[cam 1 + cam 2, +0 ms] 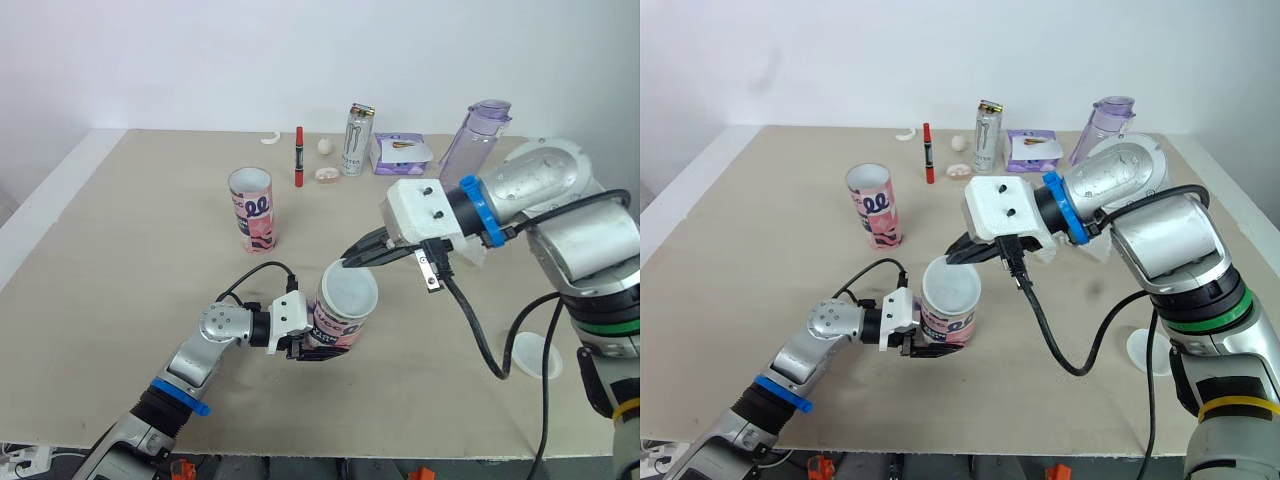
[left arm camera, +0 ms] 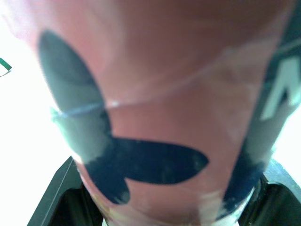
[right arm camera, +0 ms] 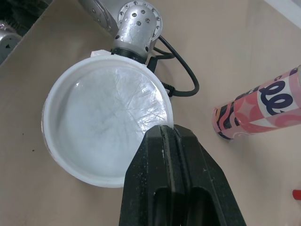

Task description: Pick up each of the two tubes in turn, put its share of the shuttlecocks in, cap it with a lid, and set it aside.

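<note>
We see left gripper (image 1: pixel 308 346) clamped round tube (image 1: pixel 338 318), lid (image 3: pixel 106 122) on top. Right gripper (image 3: pixel 165 129) jaws pressed together, tips at lid rim. Second tube (image 1: pixel 252 208) stands apart.

I see my left arm stretched low and forward, left gripper (image 1: pixel 312 348) jaws clamped on the tube (image 1: pixel 338 320), and my right arm bent inward, right gripper (image 1: pixel 349 263) jaws pressed together.

Lid (image 1: pixel 349 290) atop near tube (image 1: pixel 335 325) (second tube (image 1: pixel 252 208) behind, leftward)
</note>
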Motion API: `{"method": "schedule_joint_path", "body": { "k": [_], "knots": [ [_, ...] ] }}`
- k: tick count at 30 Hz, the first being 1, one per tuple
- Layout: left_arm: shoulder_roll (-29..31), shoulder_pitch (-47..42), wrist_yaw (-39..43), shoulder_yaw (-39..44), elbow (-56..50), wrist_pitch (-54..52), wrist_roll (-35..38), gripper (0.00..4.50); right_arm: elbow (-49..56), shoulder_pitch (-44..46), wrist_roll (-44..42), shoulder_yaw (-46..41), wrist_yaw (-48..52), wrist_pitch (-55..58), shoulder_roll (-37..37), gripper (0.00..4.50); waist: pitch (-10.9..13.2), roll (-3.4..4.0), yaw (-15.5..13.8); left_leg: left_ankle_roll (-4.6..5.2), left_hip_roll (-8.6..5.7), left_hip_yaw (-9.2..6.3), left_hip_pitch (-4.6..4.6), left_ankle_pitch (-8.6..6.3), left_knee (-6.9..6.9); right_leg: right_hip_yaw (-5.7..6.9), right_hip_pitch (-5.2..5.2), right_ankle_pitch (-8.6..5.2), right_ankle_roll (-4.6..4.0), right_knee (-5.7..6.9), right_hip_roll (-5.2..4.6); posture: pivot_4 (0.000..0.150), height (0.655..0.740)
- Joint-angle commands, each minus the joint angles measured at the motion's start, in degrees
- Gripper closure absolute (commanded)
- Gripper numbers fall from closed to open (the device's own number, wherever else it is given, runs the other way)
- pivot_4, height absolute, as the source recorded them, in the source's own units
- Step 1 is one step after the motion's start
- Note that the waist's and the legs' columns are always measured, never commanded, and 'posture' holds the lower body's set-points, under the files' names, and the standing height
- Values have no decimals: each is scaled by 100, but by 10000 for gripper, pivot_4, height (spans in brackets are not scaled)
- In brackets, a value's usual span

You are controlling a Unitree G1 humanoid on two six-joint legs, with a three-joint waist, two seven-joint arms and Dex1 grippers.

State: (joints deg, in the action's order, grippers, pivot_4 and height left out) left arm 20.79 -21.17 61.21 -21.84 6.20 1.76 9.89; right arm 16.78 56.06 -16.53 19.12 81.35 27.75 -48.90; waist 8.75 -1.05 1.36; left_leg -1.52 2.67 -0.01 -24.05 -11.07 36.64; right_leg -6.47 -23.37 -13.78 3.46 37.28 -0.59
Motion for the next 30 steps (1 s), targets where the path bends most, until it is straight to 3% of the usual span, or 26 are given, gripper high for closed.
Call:
{"method": "schedule_joint_path", "body": {
  "k": [1, 18, 22, 24, 30],
  "knots": [
    [165, 102, -205, -36, 505, -151, -418, 16323, 69, -42, 138, -7, 36, -167, -5, 43733, 0, 0, 0, 0, 0, 0, 0, 0, 0, 0, 0, 0, 0, 0, 0, 1500, 7400],
    [181, 95, -257, -4, 536, -172, -412, 16323, -100, -269, 455, 117, 40, -720, 149, 43733, -2, -4, 6, -1, 0, 1, 31, 0, -4, 0, -1, -1, -1, -2, -4, 1500, 7400],
    [189, 99, -262, -2, 540, -181, -407, 16323, -152, -266, 481, 84, 13, -800, 198, 30743, -3, -5, 9, -1, 0, 5, 35, -1, -5, 0, -1, -1, -1, -2, -9, 1500, 7400],
    [191, 104, -264, -2, 537, -186, -406, 16323, -163, -269, 487, 39, -40, -834, 225, 21594, -4, -7, 9, -1, 0, 7, 38, -1, -6, 0, 0, -1, -1, -2, -11, 1500, 7400],
    [212, 136, -269, 4, 514, -206, -402, 16323, -415, 120, 118, -494, -173, -456, 217, 20787, -5, -15, 15, -1, -1, 16, 44, -1, -10, 1, 0, -1, -1, -5, -24, 1500, 7400]
  ]
}}
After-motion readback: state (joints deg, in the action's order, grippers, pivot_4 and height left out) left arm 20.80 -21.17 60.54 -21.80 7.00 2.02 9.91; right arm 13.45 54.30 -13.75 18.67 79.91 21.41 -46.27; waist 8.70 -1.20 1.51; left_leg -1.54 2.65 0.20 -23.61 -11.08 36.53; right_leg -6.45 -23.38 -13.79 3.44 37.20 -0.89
